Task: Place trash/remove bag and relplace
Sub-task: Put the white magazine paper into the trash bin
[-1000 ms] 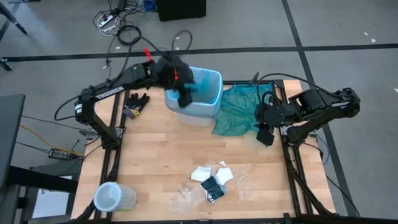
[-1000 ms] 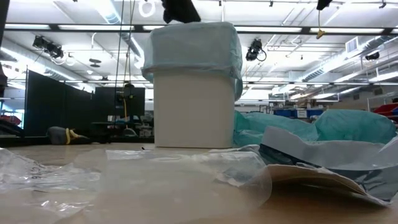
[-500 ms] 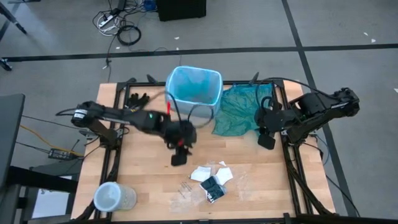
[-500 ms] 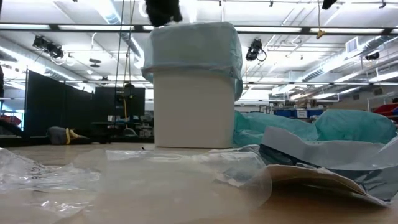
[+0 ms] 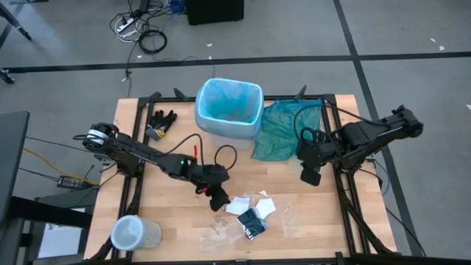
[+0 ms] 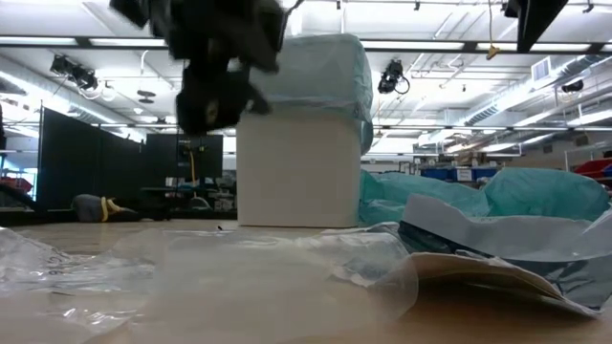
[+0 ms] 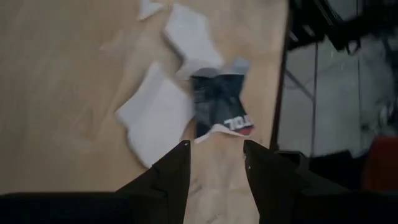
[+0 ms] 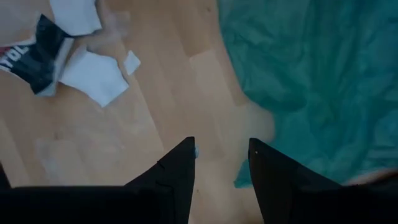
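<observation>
- The left gripper (image 5: 219, 199) has left the bin (image 5: 229, 108), swung out over the table and come down just beside the trash (image 5: 249, 215), fingers apart.
- The right gripper (image 5: 310, 177) has shifted slightly away from the teal bag (image 5: 281, 126), toward the table's middle.

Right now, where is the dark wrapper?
In the high view the dark wrapper lies near the table's front edge, among white paper scraps, just right of the left gripper.
</observation>
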You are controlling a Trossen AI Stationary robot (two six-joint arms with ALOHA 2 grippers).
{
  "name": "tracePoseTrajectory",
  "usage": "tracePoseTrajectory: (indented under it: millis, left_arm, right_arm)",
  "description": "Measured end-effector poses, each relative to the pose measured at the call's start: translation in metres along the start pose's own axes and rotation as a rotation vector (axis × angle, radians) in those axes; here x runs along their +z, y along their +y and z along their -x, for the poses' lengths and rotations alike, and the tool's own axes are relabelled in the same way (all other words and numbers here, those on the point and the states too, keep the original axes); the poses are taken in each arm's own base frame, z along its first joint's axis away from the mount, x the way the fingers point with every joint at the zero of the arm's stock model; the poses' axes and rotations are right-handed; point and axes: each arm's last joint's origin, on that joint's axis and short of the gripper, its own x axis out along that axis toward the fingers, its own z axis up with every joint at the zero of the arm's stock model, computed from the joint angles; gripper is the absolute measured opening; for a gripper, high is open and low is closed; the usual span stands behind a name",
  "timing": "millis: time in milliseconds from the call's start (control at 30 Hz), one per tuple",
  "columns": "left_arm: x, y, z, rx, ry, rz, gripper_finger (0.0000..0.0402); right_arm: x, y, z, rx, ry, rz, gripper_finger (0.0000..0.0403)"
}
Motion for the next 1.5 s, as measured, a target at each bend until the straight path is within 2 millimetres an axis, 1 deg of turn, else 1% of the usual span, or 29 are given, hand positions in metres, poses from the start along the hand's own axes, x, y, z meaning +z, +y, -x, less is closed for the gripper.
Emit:
tracePoseTrajectory:
  millis: [133, 200, 333, 467, 600, 833, 967, 1067, 1267, 1367, 1433, 1500]
  left_arm:
    - [-0.016, 0.018, -0.006, 0.035, 0.023, 0.073, 0.0157]
    - [-0.020, 0.024, -0.008, 0.023, -0.010, 0.090, 0.0157]
    - [-0.023, 0.032, -0.010, 0.004, -0.089, 0.151, 0.0157]
    - [-0.027, 0.037, -0.013, 0.035, -0.098, 0.171, 0.0157]
    - [-0.032, 0.042, -0.024, 0.082, -0.095, 0.193, 0.0157]
    - [-0.032, 0.034, -0.047, 0.091, -0.059, 0.182, 0.0157]
    - [-0.039, 0.035, -0.059, 0.127, -0.018, 0.176, 0.0157]
    - [-0.042, 0.035, -0.062, 0.131, -0.007, 0.188, 0.0157]
    - [-0.043, 0.033, -0.063, 0.124, -0.008, 0.194, 0.0156]
    - [-0.042, 0.032, -0.063, 0.104, -0.013, 0.190, 0.0142]
    - [-0.042, 0.032, -0.064, 0.098, -0.011, 0.186, 0.0117]
    - [-0.043, 0.033, -0.069, 0.076, 0.003, 0.184, 0.0081]
  right_arm:
    - [0.000, 0.002, -0.003, 0.013, -0.010, 0.002, 0.0137]
    - [0.001, 0.002, -0.004, 0.019, -0.016, 0.010, 0.0137]
    - [0.001, 0.002, -0.005, 0.019, -0.017, 0.013, 0.0137]
    - [0.001, 0.002, -0.005, 0.019, -0.017, 0.013, 0.0137]
    - [0.001, 0.002, -0.005, 0.018, -0.016, 0.014, 0.0137]
    - [0.001, 0.002, -0.005, 0.018, -0.018, 0.013, 0.0137]
    - [0.001, 0.002, -0.005, 0.018, -0.019, 0.013, 0.0137]
    - [0.001, 0.003, -0.005, 0.020, -0.023, 0.012, 0.0137]
    - [0.003, 0.003, -0.005, 0.025, -0.039, 0.008, 0.0137]
    - [0.003, 0.004, -0.005, 0.028, -0.047, 0.016, 0.0137]
    - [0.003, 0.004, -0.005, 0.029, -0.050, 0.014, 0.0137]
    - [0.003, 0.004, -0.005, 0.029, -0.050, 0.014, 0.0137]
